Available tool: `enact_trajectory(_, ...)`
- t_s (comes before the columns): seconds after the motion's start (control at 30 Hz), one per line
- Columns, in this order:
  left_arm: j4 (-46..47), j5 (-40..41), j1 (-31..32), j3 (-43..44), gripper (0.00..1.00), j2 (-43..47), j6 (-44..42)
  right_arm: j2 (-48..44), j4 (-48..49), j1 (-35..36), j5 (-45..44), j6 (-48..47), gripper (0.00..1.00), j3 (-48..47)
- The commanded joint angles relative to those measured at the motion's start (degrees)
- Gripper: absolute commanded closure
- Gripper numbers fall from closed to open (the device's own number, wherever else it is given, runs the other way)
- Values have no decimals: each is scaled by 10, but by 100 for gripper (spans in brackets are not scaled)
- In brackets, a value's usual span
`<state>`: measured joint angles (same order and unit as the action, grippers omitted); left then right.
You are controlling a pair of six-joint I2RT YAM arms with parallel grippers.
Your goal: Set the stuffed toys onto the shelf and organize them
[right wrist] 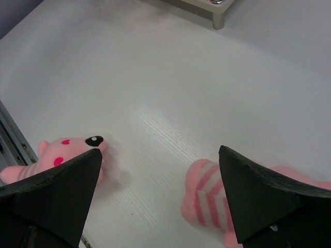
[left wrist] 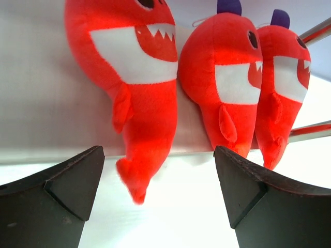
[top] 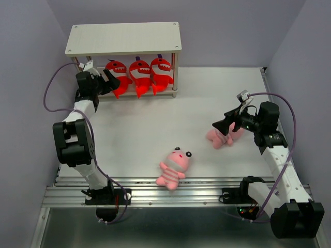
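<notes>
Pink toys (top: pixel 175 166) lie on the table (top: pixel 129 134); sharks (top: pixel 139 75) are shelved.
Right gripper (right wrist: pixel 160 155) spreads empty over one pink toy (right wrist: pixel 207 199), the other off to its side. Left gripper (left wrist: pixel 160 155) gapes empty, sharks just ahead on the shelf's (top: pixel 124 39) lower board.

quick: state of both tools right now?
Left tool: open, empty, facing the red sharks on the shelf.
Right tool: open, empty, over a pink toy.

Robot lab test cell, bare lilac walls (top: pixel 26 46) closing in a white desk (top: pixel 129 137), two arms (top: pixel 75 142) bolted to an aluminium rail (top: pixel 176 192) at its near edge
</notes>
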<state>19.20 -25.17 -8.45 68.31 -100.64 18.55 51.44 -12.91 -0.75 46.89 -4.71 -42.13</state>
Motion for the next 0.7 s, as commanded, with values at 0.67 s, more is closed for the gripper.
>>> enact_trajectory(0.67,-17,-141,5,-304,1,470,5,81,-165,-34,-224,-94,0,-78)
